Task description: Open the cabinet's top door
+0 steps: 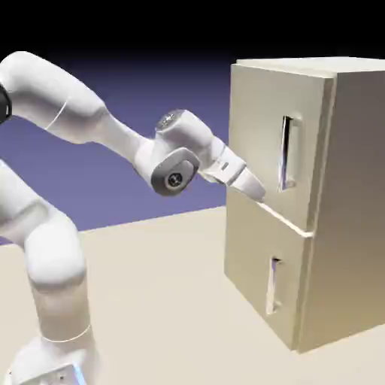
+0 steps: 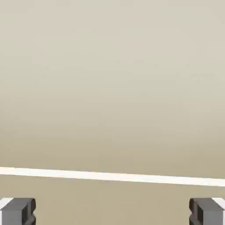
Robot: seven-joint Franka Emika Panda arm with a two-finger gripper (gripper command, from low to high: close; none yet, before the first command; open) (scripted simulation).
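The beige cabinet [image 1: 353, 188] stands at the right of the exterior view. Its top door [image 1: 259, 120] lies flat against the front, with a long vertical silver handle [image 1: 286, 153] near its right edge. My gripper [image 1: 258, 192] is close to the door's lower part, left of and below that handle, just above the seam between the two doors. In the hand view beige door panel [image 2: 112, 79] fills the picture and the bright seam [image 2: 112, 176] crosses low down. The gripper [image 2: 112, 213] is open, its fingertips [image 2: 17, 212] far apart with nothing between them.
The lower door [image 1: 248, 256] has a shorter silver handle [image 1: 272, 286]. The cabinet stands on a pale table [image 1: 165, 301]. The arm's white links [image 1: 98, 124] reach in from the left.
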